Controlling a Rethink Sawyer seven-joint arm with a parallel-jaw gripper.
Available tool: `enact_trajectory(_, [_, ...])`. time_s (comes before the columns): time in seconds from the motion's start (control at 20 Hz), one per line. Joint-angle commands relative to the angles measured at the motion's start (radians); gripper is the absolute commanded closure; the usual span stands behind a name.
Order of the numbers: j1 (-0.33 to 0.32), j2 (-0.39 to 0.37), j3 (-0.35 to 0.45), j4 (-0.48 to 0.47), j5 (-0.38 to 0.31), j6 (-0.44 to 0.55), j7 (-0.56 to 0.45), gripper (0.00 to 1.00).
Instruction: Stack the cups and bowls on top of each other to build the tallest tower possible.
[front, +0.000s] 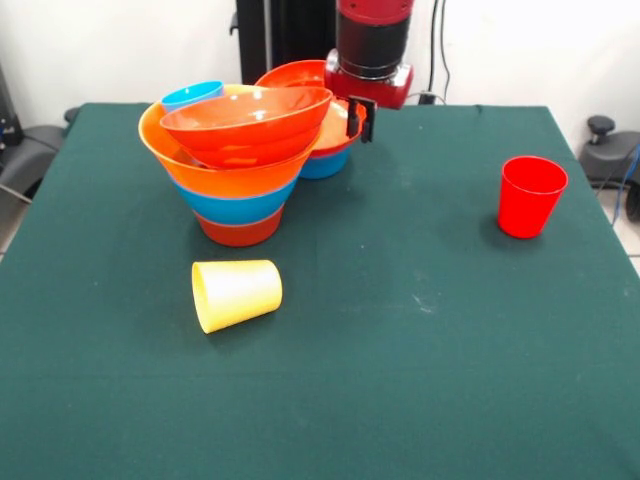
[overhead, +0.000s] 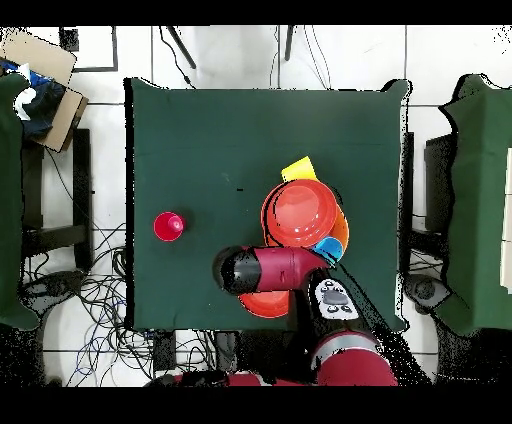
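The tower (front: 240, 165) stands toward the back of the green table (front: 400, 340): a red-orange bowl at the base, blue above it, the huge orange bowl, then a tilted red-orange bowl on top. The yellow cup (front: 236, 294) lies on its side just in front, the red cup (front: 530, 196) upright well apart. The gripper (front: 358, 119) sits at a second bowl pile (front: 322, 150) behind; I cannot tell whether it's apart or together.

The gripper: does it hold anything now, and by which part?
Cannot be told: the gripper sits at the rim of a red-orange bowl behind the tower.
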Motion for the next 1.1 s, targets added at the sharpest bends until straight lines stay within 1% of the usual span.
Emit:
enact_trajectory(0.05, [0.056,-0.039,0.006,-0.036,0.023,-0.045,0.127,1.00])
enact_trajectory(0.2, [0.095,-0.134,-0.001,0.024,0.079,0.030,0.171,1.00])
enact_trajectory(0.3, [0.118,-0.175,-0.006,0.045,0.116,0.072,0.191,1.00])
enact_trajectory(0.4, [0.129,-0.203,-0.009,0.066,0.143,0.092,0.195,1.00])
enact_trajectory(0.5, [0.142,-0.227,-0.018,0.077,0.163,0.108,0.193,1.00])
enact_trajectory(0.65, [0.154,-0.233,-0.033,0.082,0.181,0.105,0.180,1.00])
enact_trajectory(0.8, [0.181,-0.235,-0.057,0.075,0.201,0.103,0.185,1.00])
enact_trajectory(0.95, [0.204,-0.254,-0.070,0.078,0.226,0.120,0.188,1.00])
enact_trajectory(1.1, [0.232,-0.293,-0.078,0.083,0.268,0.160,0.198,1.00])
